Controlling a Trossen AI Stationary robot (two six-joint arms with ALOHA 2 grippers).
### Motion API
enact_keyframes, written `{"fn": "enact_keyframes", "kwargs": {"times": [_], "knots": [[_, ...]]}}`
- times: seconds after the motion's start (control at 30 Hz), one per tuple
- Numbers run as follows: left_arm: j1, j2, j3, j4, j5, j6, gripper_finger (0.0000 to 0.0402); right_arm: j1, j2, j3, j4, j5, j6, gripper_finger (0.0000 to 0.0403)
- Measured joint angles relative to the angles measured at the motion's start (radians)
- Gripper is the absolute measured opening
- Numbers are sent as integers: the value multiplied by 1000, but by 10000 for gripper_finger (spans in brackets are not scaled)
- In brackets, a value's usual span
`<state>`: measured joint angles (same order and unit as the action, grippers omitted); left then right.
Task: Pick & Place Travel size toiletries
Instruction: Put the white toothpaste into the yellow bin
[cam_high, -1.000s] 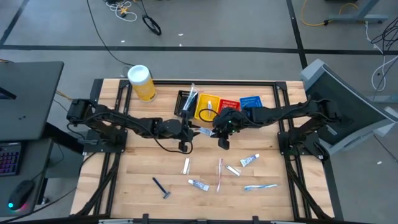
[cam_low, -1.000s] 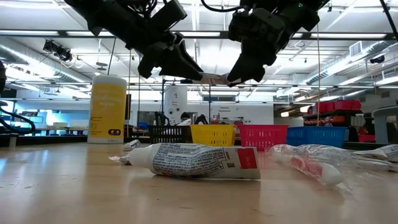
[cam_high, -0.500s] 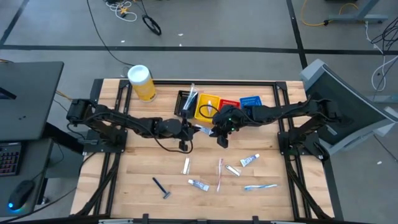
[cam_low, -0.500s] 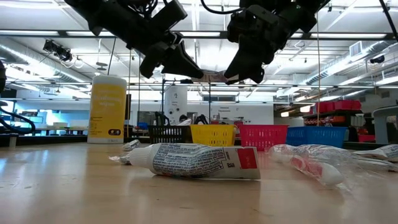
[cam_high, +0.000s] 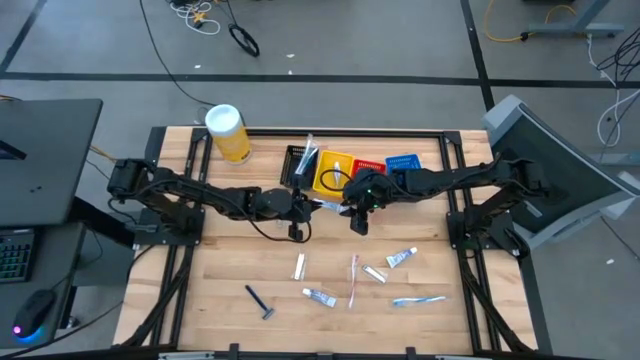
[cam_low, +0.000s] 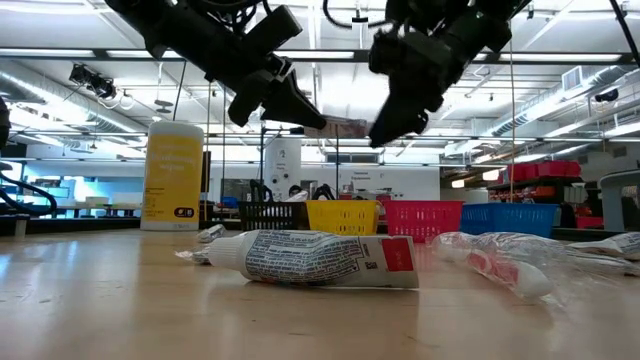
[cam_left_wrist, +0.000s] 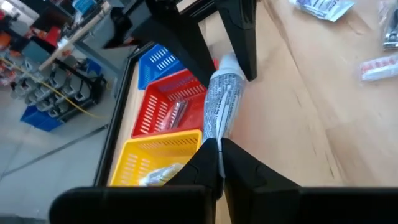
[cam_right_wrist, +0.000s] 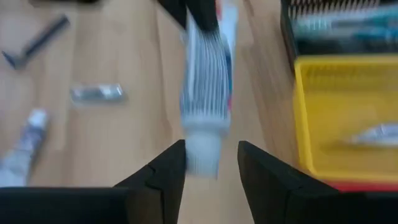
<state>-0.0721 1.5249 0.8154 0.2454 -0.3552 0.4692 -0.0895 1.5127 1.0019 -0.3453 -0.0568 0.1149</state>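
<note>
Currently one white tube (cam_left_wrist: 221, 99) hangs in the air between the two arms, above the desk (cam_high: 220, 270) just in front of the basket row. The left tool (cam_left_wrist: 219, 147) is clamped shut on the tube's flat end. The right tool (cam_right_wrist: 211, 155) stands with its fingers spread either side of the tube's cap end, not gripping.

Count on the desk: two small tubes (cam_high: 320, 296), two other small items, two pale toothbrushes (cam_high: 418, 300), one dark razor (cam_high: 260, 301). Four baskets stand in a row: black (cam_high: 295, 160), yellow (cam_high: 328, 180), red (cam_high: 368, 162), blue (cam_high: 404, 161). One yellow canister (cam_high: 228, 133) stands at the far left corner. Print on the tubes and canister is too small to read.
</note>
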Motion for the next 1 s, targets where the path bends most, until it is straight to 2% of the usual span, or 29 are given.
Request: {"fn": "enact_keyframes", "kwargs": {"times": [0.2, 0.33, 0.43, 0.63, 0.7, 0.83, 1.0], "knots": [[20, 0, 1, -96, -45, -129, 15, -8, 0, 0, -236, 6, 23, 151], [69, 0, 1, -65, -62, -251, 14, -8, 0, -1, -318, 5, 64, 152], [124, -1, 1, -6, -54, -426, 14, -8, 0, -1, -304, 4, 70, 152], [258, 19, 2, 18, 26, -881, 15, -8, 0, -1, -235, 4, 66, 152], [286, 47, 0, 27, 57, -926, 15, -7, 0, -1, -222, 4, 44, 152], [292, 135, 4, 163, 64, -937, 15, -7, 0, -1, -203, 4, 14, 152], [292, 235, 78, 162, 71, -939, 15, -7, 0, -1, -194, 4, 0, 152]]}}
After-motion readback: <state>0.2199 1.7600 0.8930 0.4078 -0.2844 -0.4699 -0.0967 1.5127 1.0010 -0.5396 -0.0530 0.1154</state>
